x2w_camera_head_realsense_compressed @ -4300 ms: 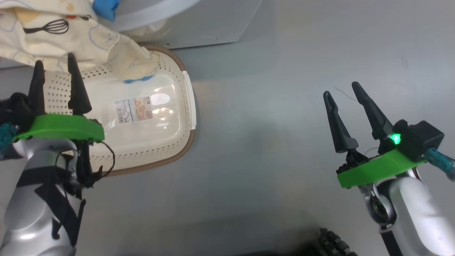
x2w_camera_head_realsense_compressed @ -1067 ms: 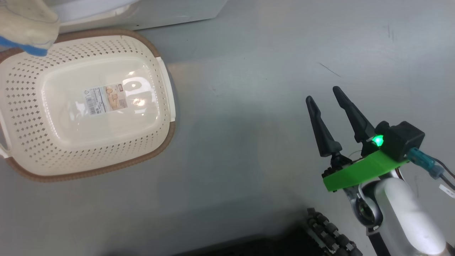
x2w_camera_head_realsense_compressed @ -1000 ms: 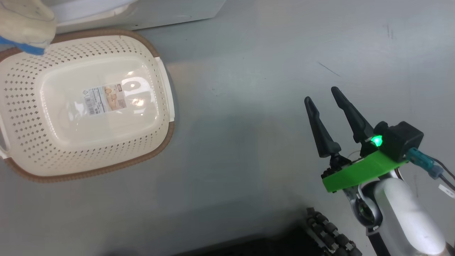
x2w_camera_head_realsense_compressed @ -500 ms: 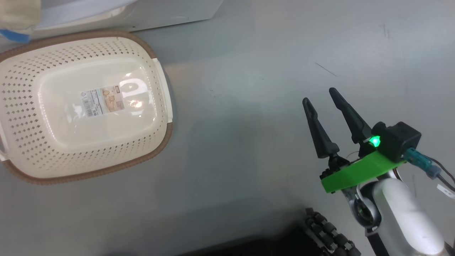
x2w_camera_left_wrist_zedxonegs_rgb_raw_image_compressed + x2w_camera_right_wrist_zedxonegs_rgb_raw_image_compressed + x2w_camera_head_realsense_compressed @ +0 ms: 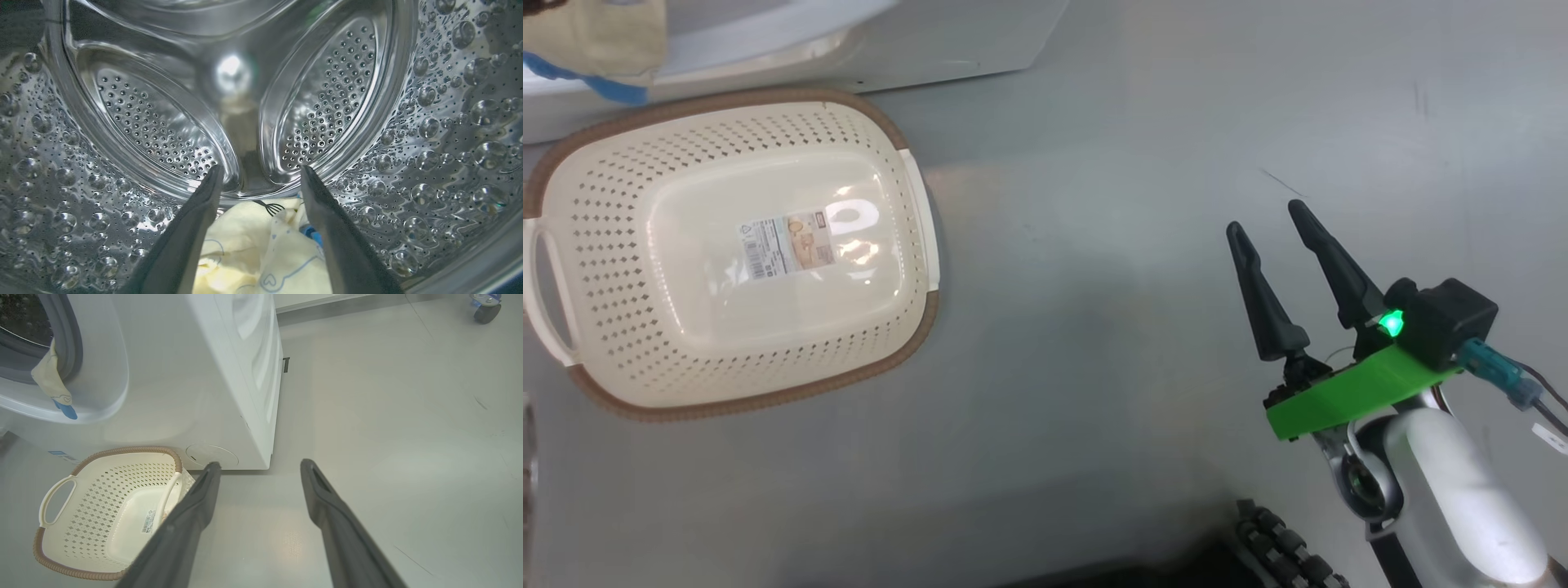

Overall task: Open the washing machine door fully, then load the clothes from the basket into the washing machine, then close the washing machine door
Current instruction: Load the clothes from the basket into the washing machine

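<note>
Head view, item one: the small cream perforated plastic basket with its brown woven-look rim (image 5: 613, 269) stands on the grey floor (image 5: 1094, 245) at the left, and you will find nothing in it but the sticker (image 5: 788, 245) on its base. Item two: your right gripper (image 5: 1264, 217), near right, has its two long dark fingers parted wide with nothing between them, well apart from the basket. Item three: the pale yellow soft clothes with blue trim (image 5: 245, 245) lie low in the perforated steel drum (image 5: 155, 122) of the big white front-loading washing machine (image 5: 184, 375). The left wrist view puts your left gripper (image 5: 261, 167) inside that drum. Its fingers are spread as wide as the right pair's, and the cloth bunched below and between their lower lengths is apparently not pinched. Item four, the one to mind: a loose end of the clothes (image 5: 49, 379) hangs out over the grey rubber gasket (image 5: 71, 343) and down the white front. Its long axis runs top to bottom, blue cuff lowest, above the basket's far side. From the right gripper it lies far and to the left, across the basket. Your left gripper, within the opening, is by my judgement the nearer. Loading looks almost complete. That end wants drawing inward before the door is swung shut, or it would likely be caught at the gasket.
</note>
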